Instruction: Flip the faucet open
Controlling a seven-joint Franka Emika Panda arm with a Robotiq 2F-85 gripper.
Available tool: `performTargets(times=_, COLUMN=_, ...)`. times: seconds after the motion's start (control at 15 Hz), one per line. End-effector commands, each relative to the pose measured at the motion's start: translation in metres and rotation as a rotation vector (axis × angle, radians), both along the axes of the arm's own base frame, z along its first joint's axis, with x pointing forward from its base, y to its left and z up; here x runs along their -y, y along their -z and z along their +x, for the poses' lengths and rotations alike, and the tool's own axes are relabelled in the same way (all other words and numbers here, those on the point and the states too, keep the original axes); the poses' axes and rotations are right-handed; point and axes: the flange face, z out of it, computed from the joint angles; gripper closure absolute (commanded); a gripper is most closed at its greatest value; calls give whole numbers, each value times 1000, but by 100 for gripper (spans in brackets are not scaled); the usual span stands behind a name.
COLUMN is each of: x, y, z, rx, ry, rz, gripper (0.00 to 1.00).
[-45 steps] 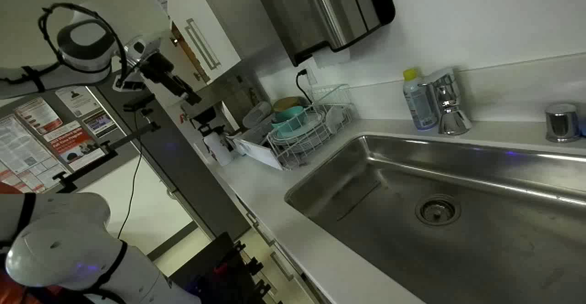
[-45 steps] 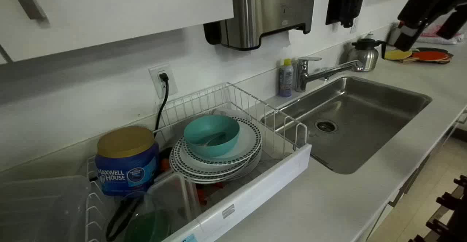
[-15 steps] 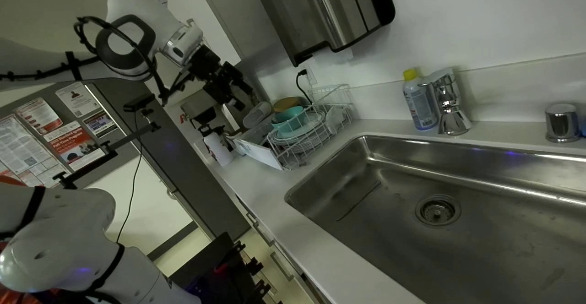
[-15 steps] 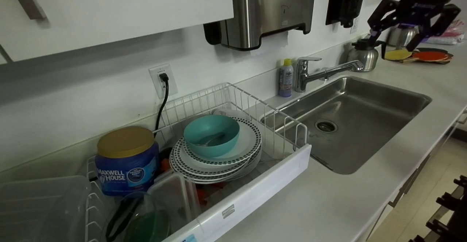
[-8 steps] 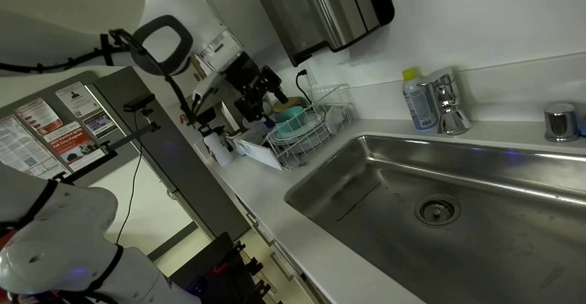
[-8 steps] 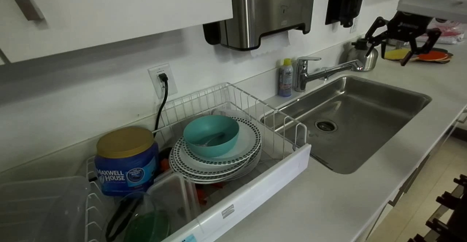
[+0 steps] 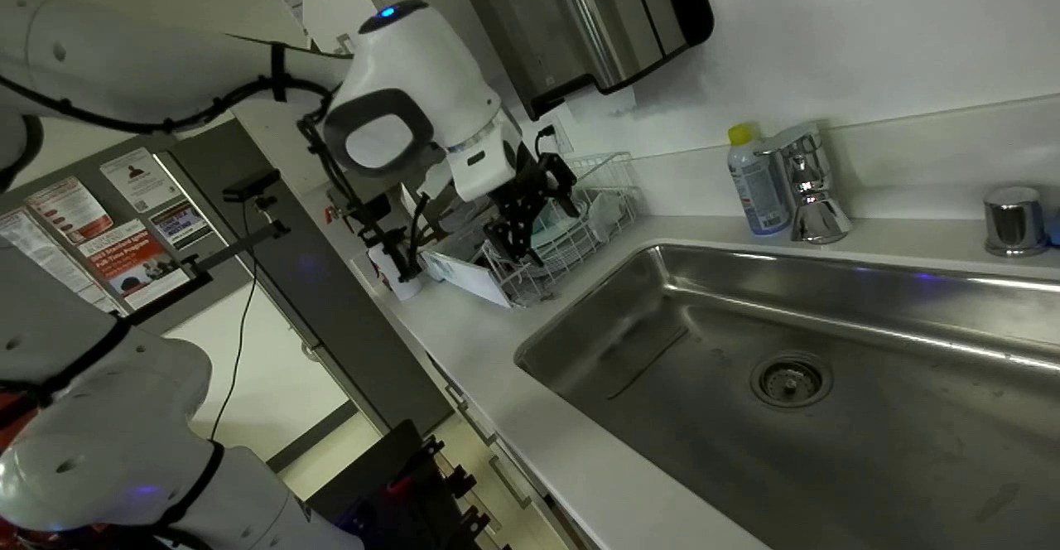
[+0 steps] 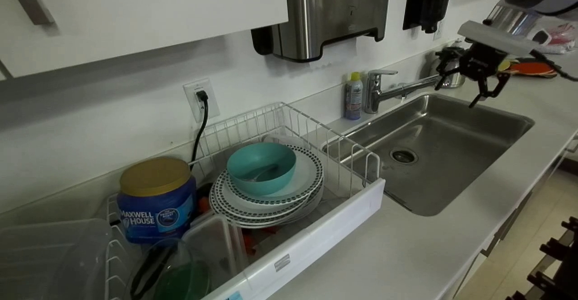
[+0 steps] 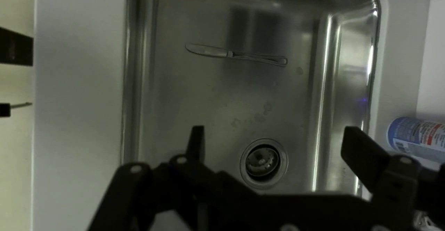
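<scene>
The chrome faucet stands behind the sink's back edge in both exterior views (image 7: 818, 202) (image 8: 373, 96). Its lever handle lies about level above the body, and its spout reaches out along the sink. In the wrist view a bit of chrome shows at the lower right corner, too little to tell what it is. My gripper (image 7: 551, 231) (image 8: 456, 96) (image 9: 274, 132) is open and empty, fingers pointing down above the sink. It is apart from the faucet's lever. In an exterior view its finger overlaps the spout's end; I cannot tell the gap between them.
A spray bottle with a yellow cap (image 7: 758, 185) (image 8: 354, 97) (image 9: 417, 137) stands close beside the faucet. A dish rack (image 8: 334, 209) with plates and a teal bowl (image 8: 262, 168) is beside the sink (image 9: 135, 85). A knife (image 9: 236, 54) lies in the sink. A paper towel dispenser (image 8: 334, 15) hangs above.
My arm has swung in over the counter. The open gripper has moved right and down in an exterior view, left and down in an exterior view, nearer the sink. Faucet and bottle have not moved.
</scene>
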Motion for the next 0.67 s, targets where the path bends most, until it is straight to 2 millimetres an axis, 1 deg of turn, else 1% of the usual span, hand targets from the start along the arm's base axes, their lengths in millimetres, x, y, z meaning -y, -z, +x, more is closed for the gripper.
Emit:
performTargets(times=0.0, x=6, y=26, z=18, rx=28, ry=177, rz=91, gripper=0)
performTargets(times=0.13, x=5, y=44, z=25, rx=50, ry=278, rz=117, gripper=0)
performTargets(times=0.2, x=0, y=53, z=29, rx=54, ry=310, rz=123, gripper=0)
performTargets(times=0.27, x=-9, y=56, z=33, rx=52, ry=295, rz=104, gripper=0)
performTargets(times=0.33, x=3, y=51, z=19, rx=44, ry=248, rz=98, gripper=0)
performTargets(times=0.47, x=-6, y=61, z=26, rx=34, ry=260, rz=92, gripper=0)
performTargets(times=0.6, x=-10, y=61, z=29, rx=32, ry=264, rz=94, gripper=0)
